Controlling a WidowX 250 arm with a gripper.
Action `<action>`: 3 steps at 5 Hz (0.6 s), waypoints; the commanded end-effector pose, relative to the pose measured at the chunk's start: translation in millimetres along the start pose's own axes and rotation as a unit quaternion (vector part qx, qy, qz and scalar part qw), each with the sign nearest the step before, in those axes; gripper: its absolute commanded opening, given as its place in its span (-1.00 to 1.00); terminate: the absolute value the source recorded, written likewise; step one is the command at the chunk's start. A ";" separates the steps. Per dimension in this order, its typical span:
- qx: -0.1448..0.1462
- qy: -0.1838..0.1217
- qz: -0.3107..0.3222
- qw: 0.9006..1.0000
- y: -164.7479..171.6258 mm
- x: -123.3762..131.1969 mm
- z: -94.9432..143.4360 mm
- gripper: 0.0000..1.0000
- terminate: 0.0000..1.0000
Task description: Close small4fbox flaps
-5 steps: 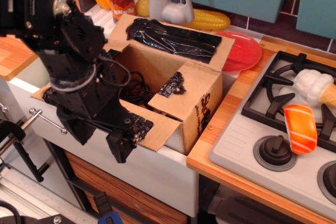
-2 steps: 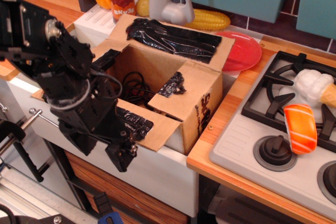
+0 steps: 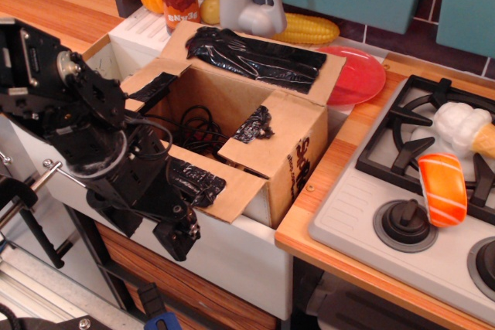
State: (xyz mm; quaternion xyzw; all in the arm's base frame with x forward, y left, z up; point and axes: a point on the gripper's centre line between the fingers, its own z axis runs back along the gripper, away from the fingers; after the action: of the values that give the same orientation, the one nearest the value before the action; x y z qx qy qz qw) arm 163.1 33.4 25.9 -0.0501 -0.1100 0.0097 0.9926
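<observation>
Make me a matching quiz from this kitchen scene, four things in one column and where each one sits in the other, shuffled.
Things:
1. brown cardboard box
2. red round plate
3. orange-and-white sushi toy
4. yellow corn cob

Places:
A. on the stove
B. in the white sink
C. behind the faucet, by the wall
D. right behind the box

Pairs: 1-B, 2-D, 3-A, 4-C

One small4fbox (image 3: 290, 144) with four flaps (image 3: 259, 56), one red plate (image 3: 360, 75), one can (image 3: 179, 1), one corn cob (image 3: 308, 28), two stove knobs (image 3: 402, 222).
</observation>
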 end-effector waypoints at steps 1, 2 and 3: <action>-0.015 -0.008 -0.024 1.000 3.1 14.8 0.0 1.00 -1.00; -0.017 -0.014 -0.036 0.999 2.1 18.6 -2.8 1.00 -1.00; -0.014 -0.007 -0.046 0.999 -0.4 27.8 2.0 1.00 -1.00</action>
State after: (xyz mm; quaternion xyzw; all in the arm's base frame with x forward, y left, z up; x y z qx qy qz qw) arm 183.3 29.2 31.1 -0.0628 -0.0959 -0.0338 0.9928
